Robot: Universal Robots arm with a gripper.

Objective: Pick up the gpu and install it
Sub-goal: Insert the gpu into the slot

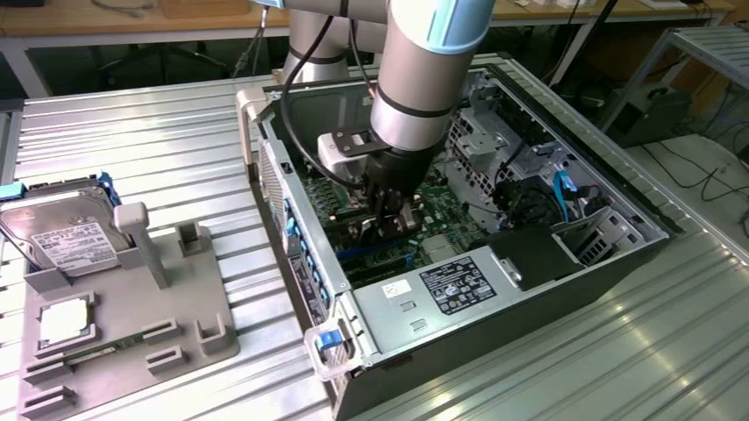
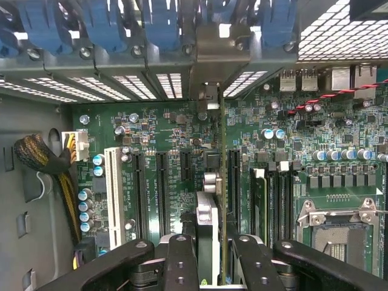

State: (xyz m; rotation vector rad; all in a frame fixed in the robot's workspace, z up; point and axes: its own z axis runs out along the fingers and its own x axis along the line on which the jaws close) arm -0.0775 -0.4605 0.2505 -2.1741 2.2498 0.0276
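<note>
My gripper (image 1: pixel 392 215) reaches down into the open computer case (image 1: pixel 550 132), over the green motherboard (image 1: pixel 439 206). In the wrist view the two black fingers (image 2: pixel 182 260) are shut on the gpu (image 2: pixel 222 182), which I see edge-on as a thin dark card standing upright over the expansion slots (image 2: pixel 160 182). Its silver bracket (image 2: pixel 215 54) lies against the rear slot openings of the case, under the blue latches (image 2: pixel 160 21). I cannot tell whether the card's edge sits fully in a slot. In the exterior view the gpu (image 1: pixel 372 230) is mostly hidden under the gripper.
A grey fixture tray (image 1: pixel 193 324) at the exterior view's left holds a silver hard drive (image 1: pixel 65 232), a processor chip (image 1: pixel 65 320) and a green memory stick (image 1: pixel 100 353). Inside the case are a labelled power supply (image 1: pixel 457 285), the processor socket (image 2: pixel 339 233), a white slot (image 2: pixel 112 188) and a cable bundle (image 2: pixel 42 157).
</note>
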